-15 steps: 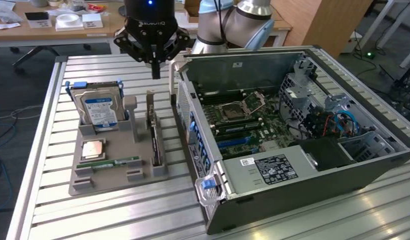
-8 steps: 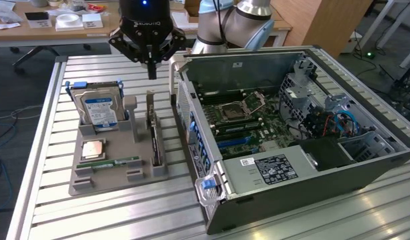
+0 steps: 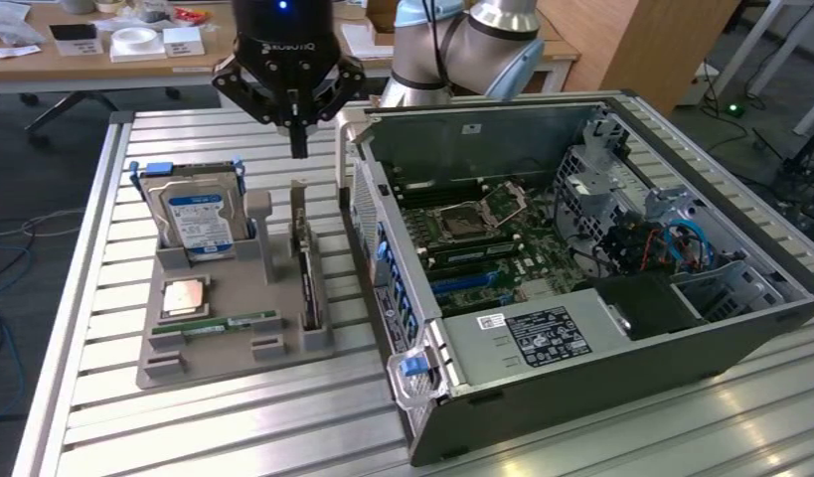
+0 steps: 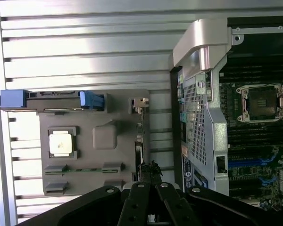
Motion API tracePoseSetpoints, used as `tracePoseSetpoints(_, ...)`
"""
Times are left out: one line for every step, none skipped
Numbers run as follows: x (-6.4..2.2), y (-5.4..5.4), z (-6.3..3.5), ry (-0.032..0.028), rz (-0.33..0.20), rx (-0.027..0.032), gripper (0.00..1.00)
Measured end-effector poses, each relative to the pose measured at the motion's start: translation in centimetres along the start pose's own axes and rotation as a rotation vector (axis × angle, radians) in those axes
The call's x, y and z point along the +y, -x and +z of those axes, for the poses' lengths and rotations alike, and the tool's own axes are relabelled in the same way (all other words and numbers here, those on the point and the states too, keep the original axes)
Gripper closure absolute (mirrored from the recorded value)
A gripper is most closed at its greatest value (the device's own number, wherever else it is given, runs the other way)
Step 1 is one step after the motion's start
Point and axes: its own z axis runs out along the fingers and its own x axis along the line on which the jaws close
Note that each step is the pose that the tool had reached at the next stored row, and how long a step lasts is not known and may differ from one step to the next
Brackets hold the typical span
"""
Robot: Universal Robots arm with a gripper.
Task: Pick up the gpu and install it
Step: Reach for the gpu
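Note:
The gpu (image 3: 304, 260) stands on edge in a slot of the grey holder (image 3: 228, 356), with its silver bracket at the far end. From the wrist camera the gpu (image 4: 139, 141) is a thin edge-on strip along the holder's (image 4: 92, 115) side nearest the case. My gripper (image 3: 298, 147) hangs in the air above the card's far end, fingers pointing down and shut with nothing between them. In the wrist view the gripper (image 4: 150, 170) tips are pressed together just beside the card's edge.
The holder also carries a silver hard drive (image 3: 199, 214) with a blue-white label, a processor chip (image 3: 183, 296) and a green memory stick (image 3: 221, 323). An open computer case (image 3: 619, 328) with its motherboard (image 3: 480, 234) lies close on the exterior view's right, on a slatted metal table (image 3: 221, 417).

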Motion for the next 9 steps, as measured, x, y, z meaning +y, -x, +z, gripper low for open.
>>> tracePoseSetpoints(0.00,-0.07,0.00,0.0000,0.000,0.0000,0.89)
tracePoseSetpoints(-0.01,-0.13,0.00,0.0000,0.000,0.0000,0.89)
tracePoseSetpoints(-0.01,-0.18,0.00,0.0000,0.000,0.0000,0.89)
tracePoseSetpoints(-0.02,-0.24,0.00,0.0000,0.000,0.0000,0.89)
tracePoseSetpoints(-0.02,-0.29,0.00,0.0000,0.000,-0.0001,0.89)
tracePoseSetpoints(-0.03,-0.34,0.00,0.0000,0.000,0.0000,0.89)
tracePoseSetpoints(-0.03,-0.40,0.00,0.0000,0.000,-0.0001,0.89)
tracePoseSetpoints(-0.03,-0.46,0.00,0.0000,0.000,0.0000,0.89)
tracePoseSetpoints(-0.04,-0.52,0.00,0.0000,0.000,-0.0001,0.89)
